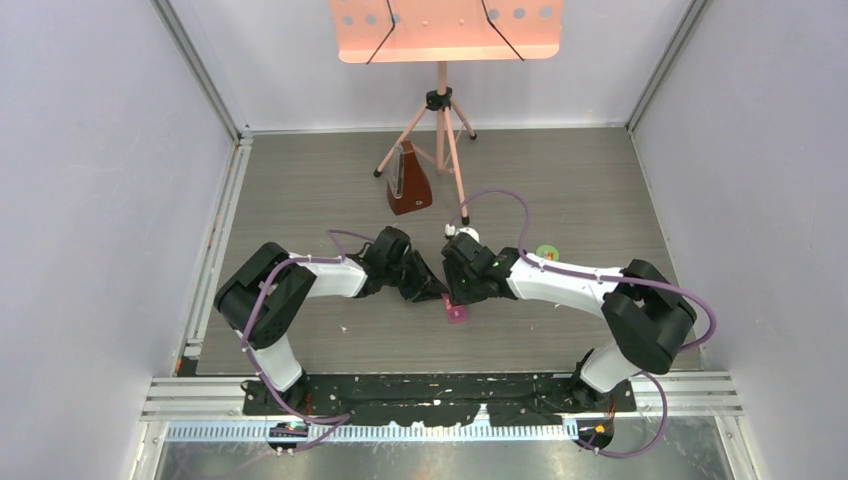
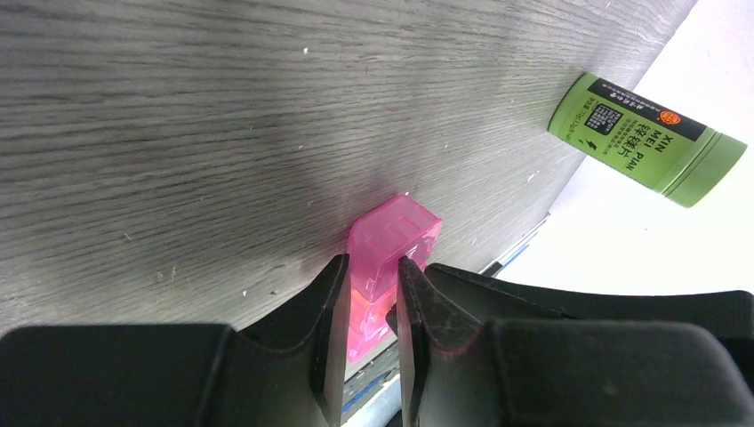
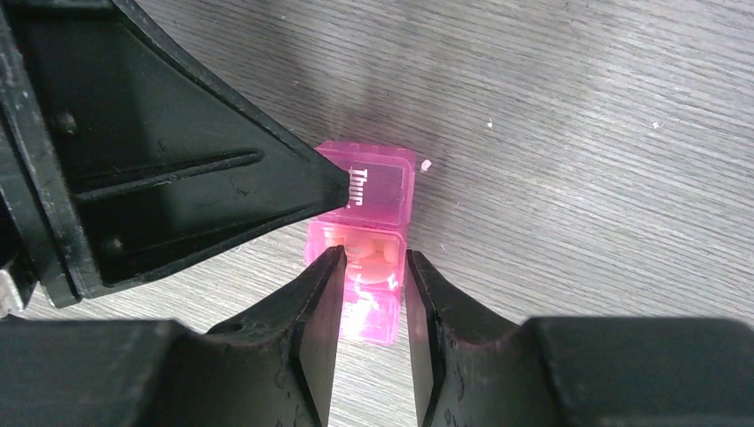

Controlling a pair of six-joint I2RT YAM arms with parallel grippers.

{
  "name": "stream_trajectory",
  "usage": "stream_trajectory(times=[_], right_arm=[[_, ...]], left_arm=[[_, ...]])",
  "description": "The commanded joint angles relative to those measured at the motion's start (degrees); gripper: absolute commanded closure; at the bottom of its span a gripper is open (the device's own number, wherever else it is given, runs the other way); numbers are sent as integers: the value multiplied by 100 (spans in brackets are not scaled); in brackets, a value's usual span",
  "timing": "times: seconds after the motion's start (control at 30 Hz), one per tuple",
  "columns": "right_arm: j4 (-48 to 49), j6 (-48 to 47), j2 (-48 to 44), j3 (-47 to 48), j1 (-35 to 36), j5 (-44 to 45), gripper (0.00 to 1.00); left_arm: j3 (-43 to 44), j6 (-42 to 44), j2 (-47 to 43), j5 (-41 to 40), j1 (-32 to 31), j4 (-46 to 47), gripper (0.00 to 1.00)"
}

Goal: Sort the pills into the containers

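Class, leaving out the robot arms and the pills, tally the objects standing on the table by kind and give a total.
Pink pill box: 1
Green bottle: 1
Brown metronome: 1
Music stand: 1
Total: 4

table (image 1: 300,200) — grey wood | pill box (image 3: 382,182) | green bottle (image 2: 645,133) | metronome (image 1: 408,185)
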Motion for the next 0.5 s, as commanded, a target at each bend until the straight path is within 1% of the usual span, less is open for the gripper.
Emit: stream_trajectory(times=[0.0,0.17,0.3,0.47], right_arm=[[-866,-148,169,-444,130,-169,63],[-853,-130,85,-579,141,-195,63],[-790,-109,41,-631,142,-268,59],[-663,-94,136,-771,148,-420,58]], left_arm=[[-222,117,259,-408,-12,-575,77],[-220,118,273,-398,-3,-566,77],[-228,117,283,-399,-3,-565,77],[-231,118,267,-399,-2,-565,78]])
